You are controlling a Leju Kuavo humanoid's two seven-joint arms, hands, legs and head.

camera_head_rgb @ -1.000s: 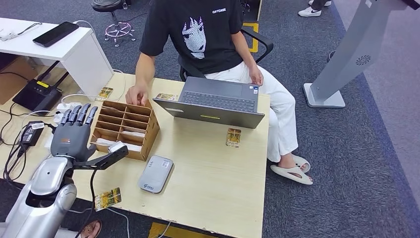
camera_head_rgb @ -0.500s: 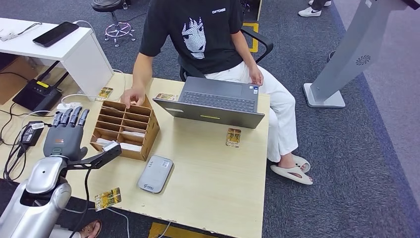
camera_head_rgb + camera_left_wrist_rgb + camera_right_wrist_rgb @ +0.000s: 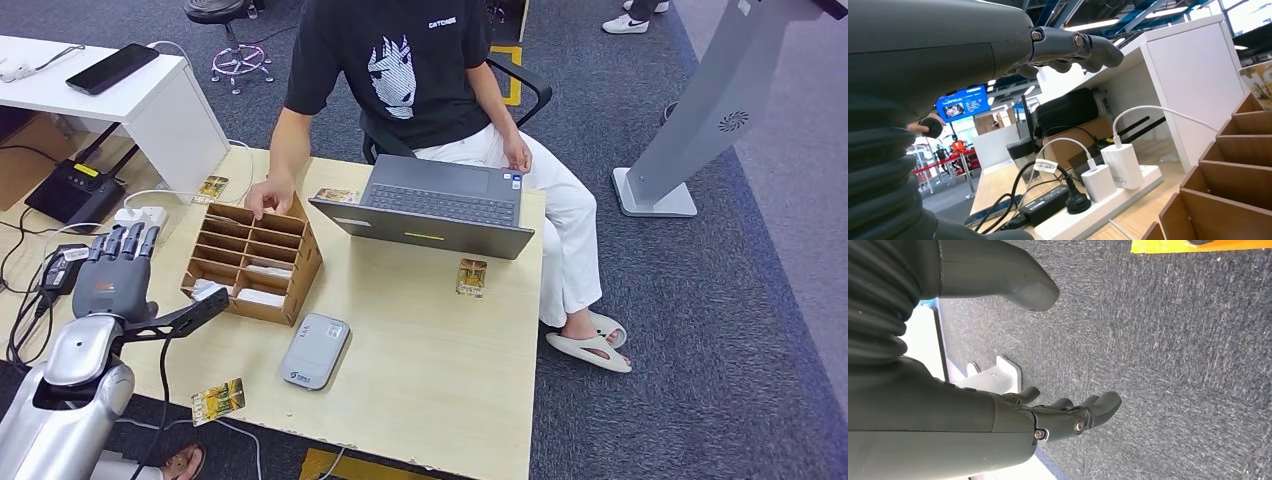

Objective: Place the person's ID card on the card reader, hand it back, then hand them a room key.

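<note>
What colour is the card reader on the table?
The card reader is light grey, with a small white label at one corner. The head view shows it best.

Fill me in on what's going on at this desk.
A seated person rests a hand on the far edge of the cardboard slot organizer. The robot's left hand is raised beside the organizer, fingers apart, holding nothing. Its right hand hangs over the carpet. The grey card reader has no card on it; patterned cards lie on the wooden table.

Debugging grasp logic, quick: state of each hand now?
Left hand: open, holds nothing, beside the cardboard organizer.
Right hand: open, holds nothing, hanging over carpet.
</note>
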